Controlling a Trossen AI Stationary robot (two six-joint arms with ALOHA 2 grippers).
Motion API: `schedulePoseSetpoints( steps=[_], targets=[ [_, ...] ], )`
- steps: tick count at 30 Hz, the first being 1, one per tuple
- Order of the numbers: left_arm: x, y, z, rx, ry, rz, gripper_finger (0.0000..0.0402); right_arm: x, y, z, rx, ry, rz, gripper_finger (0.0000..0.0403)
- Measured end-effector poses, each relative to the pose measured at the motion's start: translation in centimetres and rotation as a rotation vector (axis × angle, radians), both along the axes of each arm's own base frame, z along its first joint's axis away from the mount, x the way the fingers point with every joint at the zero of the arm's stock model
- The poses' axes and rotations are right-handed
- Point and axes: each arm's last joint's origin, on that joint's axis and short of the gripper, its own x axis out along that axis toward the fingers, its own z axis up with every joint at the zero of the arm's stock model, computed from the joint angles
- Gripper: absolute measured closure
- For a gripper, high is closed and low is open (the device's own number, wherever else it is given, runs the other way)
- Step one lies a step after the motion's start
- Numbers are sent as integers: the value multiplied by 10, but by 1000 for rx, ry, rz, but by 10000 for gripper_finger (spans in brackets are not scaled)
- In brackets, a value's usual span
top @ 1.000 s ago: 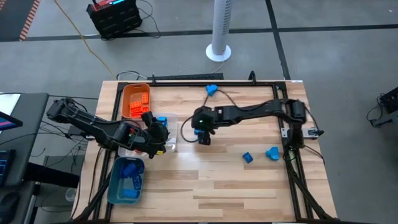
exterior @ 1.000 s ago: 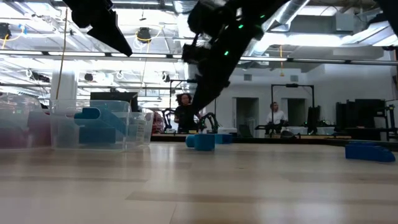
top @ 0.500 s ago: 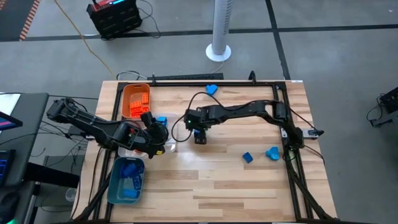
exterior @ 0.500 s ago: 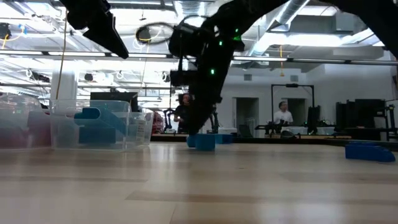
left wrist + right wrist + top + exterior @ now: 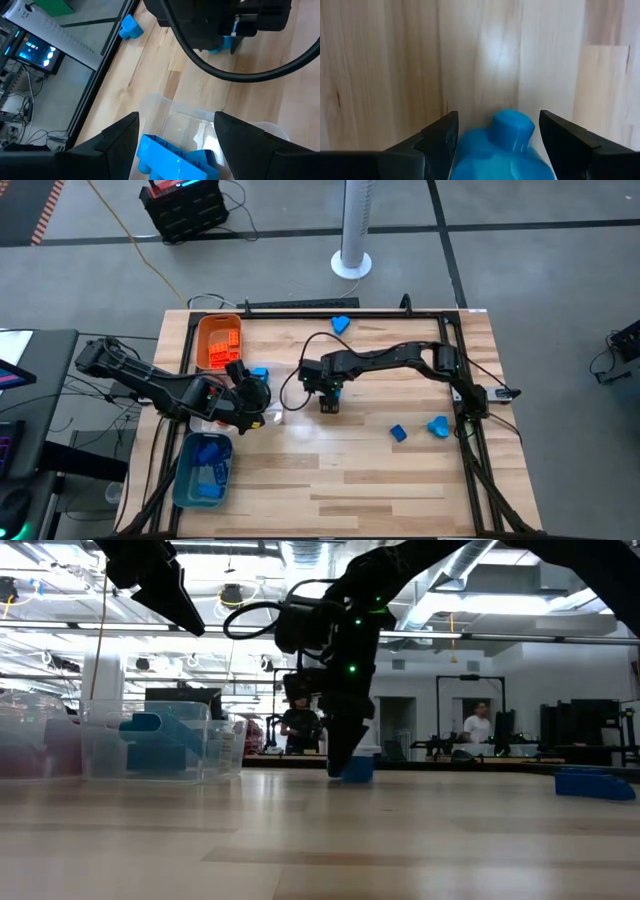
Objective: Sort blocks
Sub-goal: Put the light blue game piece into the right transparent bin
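The right gripper (image 5: 495, 145) is low over the table at the high view's centre, fingers (image 5: 437, 145) set wide on either side of a blue block (image 5: 502, 142), which lies between them; contact can't be told. The block is rounded, with one stud up. The left gripper (image 5: 175, 142), fingers apart, hangs over the clear tray (image 5: 200, 120) at centre left, a blue brick (image 5: 175, 160) below its fingers. Pale wood table (image 5: 380, 470); a person (image 5: 480, 725) stands in the room behind.

Dark jointed arms (image 5: 390, 360), black looping cables, green light
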Motion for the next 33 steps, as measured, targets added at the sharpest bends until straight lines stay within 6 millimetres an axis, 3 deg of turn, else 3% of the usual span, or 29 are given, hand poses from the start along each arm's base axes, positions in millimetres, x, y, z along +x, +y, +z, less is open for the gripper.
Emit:
schedulePoseSetpoints(
  steps=[13, 26, 33],
  targets=[
    [0, 0, 0, 0, 0, 0, 148, -3, 0, -1, -4, 38, 15, 129],
    [-1, 0, -1, -13, 12, -9, 148, -5, 0, -1, 0, 52, 3, 246],
    [-1, 0, -1, -21, 21, -11, 148, -5, 0, 0, -1, 50, 4, 288]
  ],
)
